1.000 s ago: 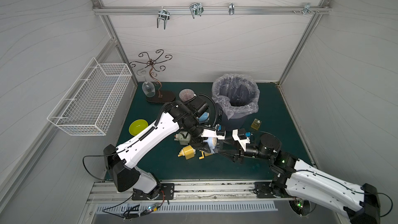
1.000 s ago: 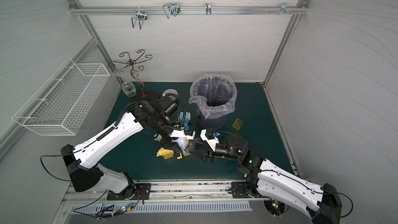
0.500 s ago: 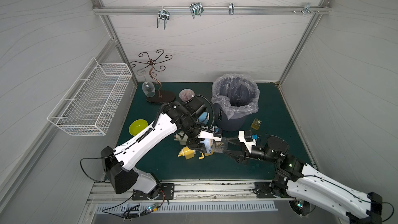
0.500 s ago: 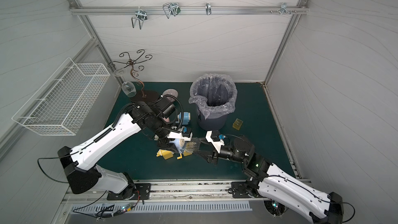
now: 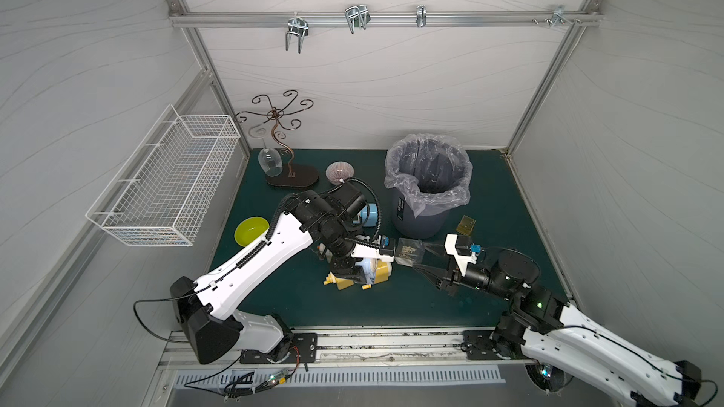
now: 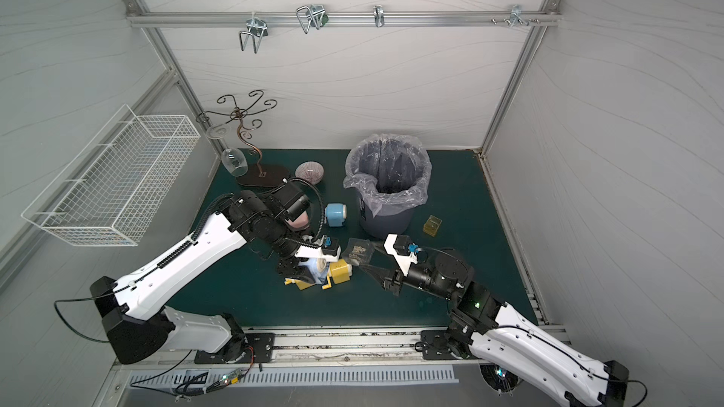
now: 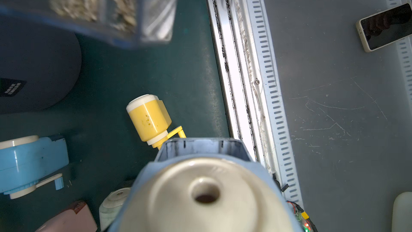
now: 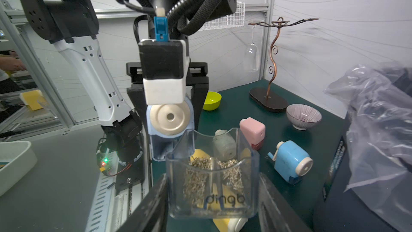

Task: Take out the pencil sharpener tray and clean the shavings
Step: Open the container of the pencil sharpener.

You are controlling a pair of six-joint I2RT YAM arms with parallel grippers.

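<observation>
My right gripper (image 8: 213,206) is shut on a clear pencil sharpener tray (image 8: 211,188) and holds it above the green mat. Tan shavings (image 8: 196,179) lie loose inside it. The tray (image 5: 407,251) shows in both top views, between the two grippers. My left gripper (image 8: 170,128) is shut on a light blue pencil sharpener (image 8: 170,119) with a cream round face. The sharpener's tray slot (image 7: 200,150) is empty and faces the tray (image 7: 111,7), which hangs a short way off. In the left wrist view the sharpener body hides the gripper's fingers.
A grey bin (image 5: 427,182) with a plastic liner stands just behind the tray. On the mat lie a yellow sharpener (image 5: 382,270), a second blue one (image 6: 335,212), a pink one (image 8: 253,130), a small amber box (image 5: 466,225), a striped bowl (image 5: 340,172), a green bowl (image 5: 251,229) and a glass stand (image 5: 292,178).
My right arm has drawn back to the right with the tray, and the left arm has shifted slightly left. The tray now hangs apart from the sharpener body.
</observation>
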